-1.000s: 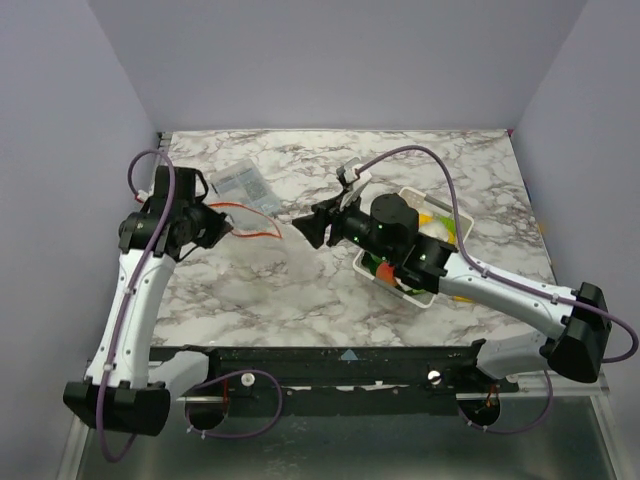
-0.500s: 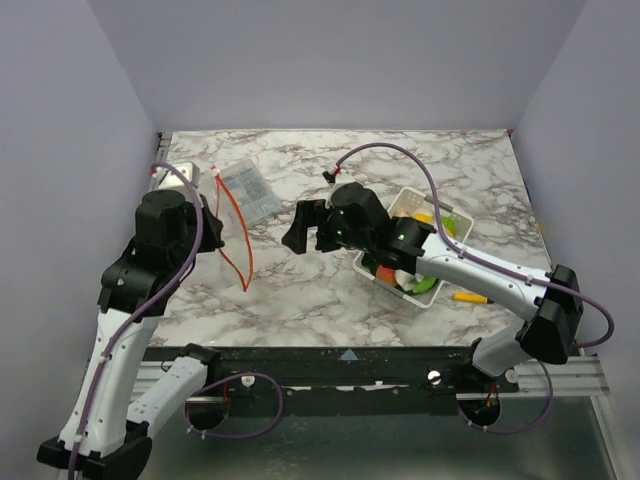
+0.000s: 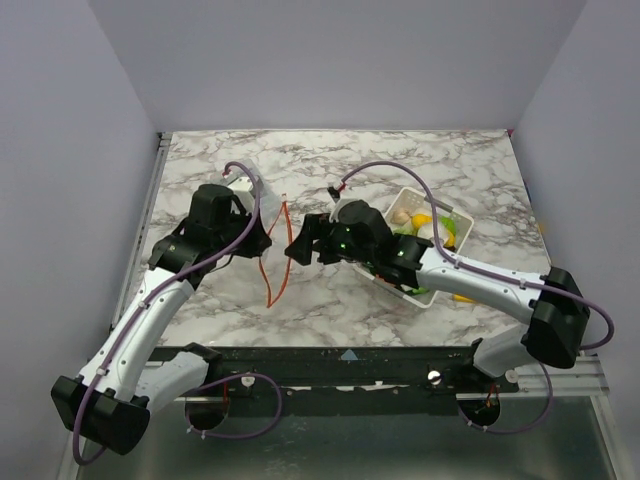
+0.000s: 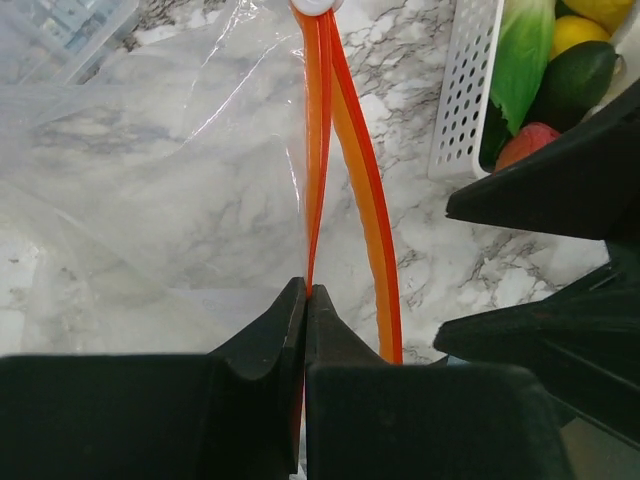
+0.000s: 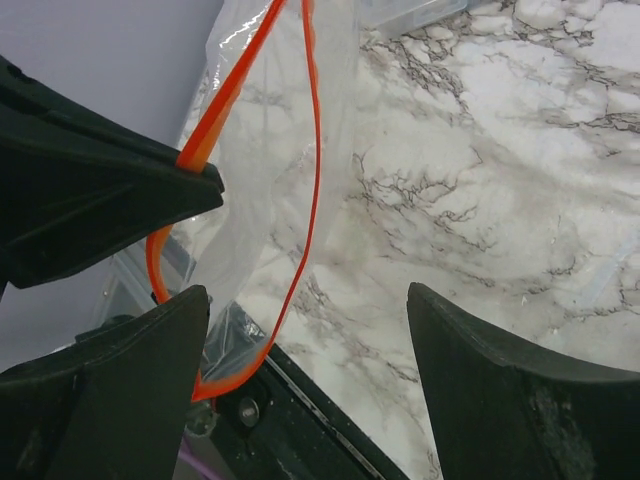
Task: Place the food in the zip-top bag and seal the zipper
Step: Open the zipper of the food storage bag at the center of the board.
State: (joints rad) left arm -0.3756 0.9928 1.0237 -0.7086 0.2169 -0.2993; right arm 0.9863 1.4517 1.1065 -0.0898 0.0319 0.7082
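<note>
pinched zipper [image 4: 318,150] in left gripper [image 4: 305,300], jaws tight together on it. showed bag [image 4: 150,180] with mouth slightly parted. held right gripper [image 5: 305,300] just beside that mouth, jaws wide apart, gripping nothing. found food [image 3: 425,222] in basket [image 3: 405,195], right of bag.

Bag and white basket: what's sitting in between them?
The right gripper, jaws open, sits between the zip-top bag and the white basket; the top view shows it.

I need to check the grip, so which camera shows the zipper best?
Left wrist: the zipper runs close-up down the frame, its two strips parted, one pinched by the shut left gripper. Right wrist shows it as an open loop; the top view only a thin orange line.
</note>
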